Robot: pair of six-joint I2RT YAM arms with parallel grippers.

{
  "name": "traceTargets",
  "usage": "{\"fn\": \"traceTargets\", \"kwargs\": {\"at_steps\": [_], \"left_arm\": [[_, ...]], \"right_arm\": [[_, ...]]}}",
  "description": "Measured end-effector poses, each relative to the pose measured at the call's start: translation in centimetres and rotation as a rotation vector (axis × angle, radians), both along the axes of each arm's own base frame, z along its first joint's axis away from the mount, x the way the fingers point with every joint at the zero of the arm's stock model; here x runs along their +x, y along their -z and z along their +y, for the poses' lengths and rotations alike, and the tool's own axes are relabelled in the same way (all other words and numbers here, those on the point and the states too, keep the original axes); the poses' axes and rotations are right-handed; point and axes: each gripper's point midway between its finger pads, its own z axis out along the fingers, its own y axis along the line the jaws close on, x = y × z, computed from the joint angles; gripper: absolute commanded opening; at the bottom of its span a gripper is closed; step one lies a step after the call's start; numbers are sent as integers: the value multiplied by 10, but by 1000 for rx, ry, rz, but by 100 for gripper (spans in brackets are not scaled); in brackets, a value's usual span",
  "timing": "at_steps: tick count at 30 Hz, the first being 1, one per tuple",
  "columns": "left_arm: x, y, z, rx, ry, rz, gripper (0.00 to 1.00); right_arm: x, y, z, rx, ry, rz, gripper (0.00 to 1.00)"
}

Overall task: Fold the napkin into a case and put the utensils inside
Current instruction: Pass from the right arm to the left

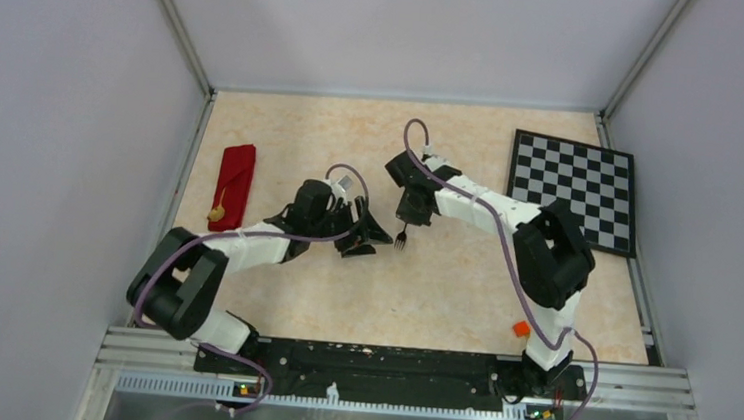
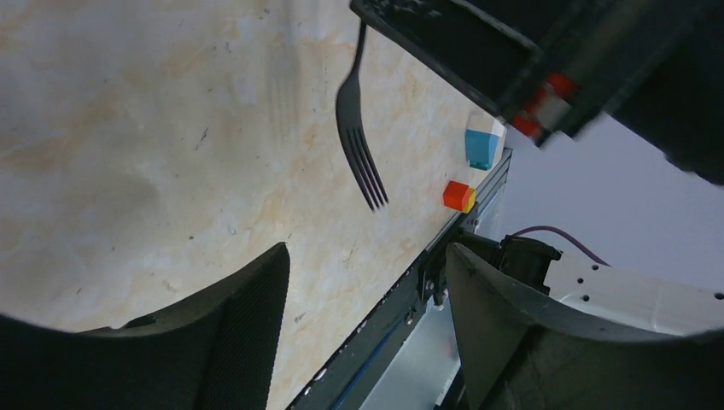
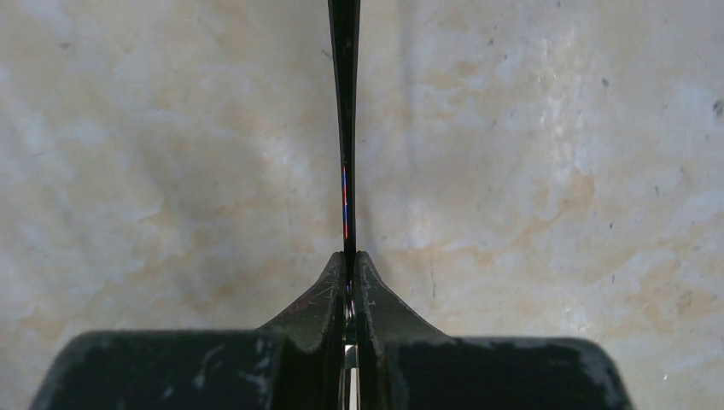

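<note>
Altogether: one fork (image 1: 402,238) in right tool (image 3: 350,266), one spoon (image 1: 215,214), one case (image 1: 236,181).

Built of white link shells and bulky black joint housings, left arm (image 1: 245,245) and right arm (image 1: 479,206) alike; looped from base to wrist with a thin purple cable (image 1: 246,232) apiece; mounted on a black base rail (image 1: 376,363). Tipped with matte black wedge fingers, ribbed inside on the left gripper (image 2: 367,256), pale-scuffed on the right gripper (image 3: 350,260), with small red-and-white fittings (image 2: 546,101) beside its housing
</note>
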Motion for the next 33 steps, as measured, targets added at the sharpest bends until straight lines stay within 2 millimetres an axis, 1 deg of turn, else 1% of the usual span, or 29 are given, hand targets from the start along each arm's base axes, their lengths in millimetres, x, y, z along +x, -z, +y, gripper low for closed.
{"fn": "traceTargets", "kwargs": {"at_steps": [2,4,8,11,14,16,19,21,24,27,29,33], "left_arm": [[4,6,-10,3,18,9,65],[2,11,-17,1,30,17,61],[-2,11,-27,-13,37,11,59],[-2,7,-35,-32,41,-4,67],[-2,6,-41,-45,39,-7,68],[-2,7,-43,-48,34,-4,67],[0,6,-45,-51,14,0,55],[2,6,-46,-51,-4,7,49],[4,7,-46,-48,-27,12,46],[6,6,-51,-50,-33,14,38],[6,5,-55,-55,-33,20,31],[7,5,-56,-53,-43,22,13]], "right_arm": [[-8,-14,3,43,34,-29,0],[-11,-27,-1,79,76,-58,0],[-10,-45,-9,125,139,-112,0],[-8,-49,-10,139,164,-134,0],[-8,-46,-12,141,179,-140,0],[-11,-41,-16,135,186,-136,0],[-14,-39,-20,132,198,-136,0],[-15,-41,-20,137,200,-141,0],[-14,-49,-19,153,204,-161,0],[-14,-54,-17,161,207,-179,0],[-15,-55,-16,159,206,-184,0],[-16,-56,-14,154,206,-194,0]]}}
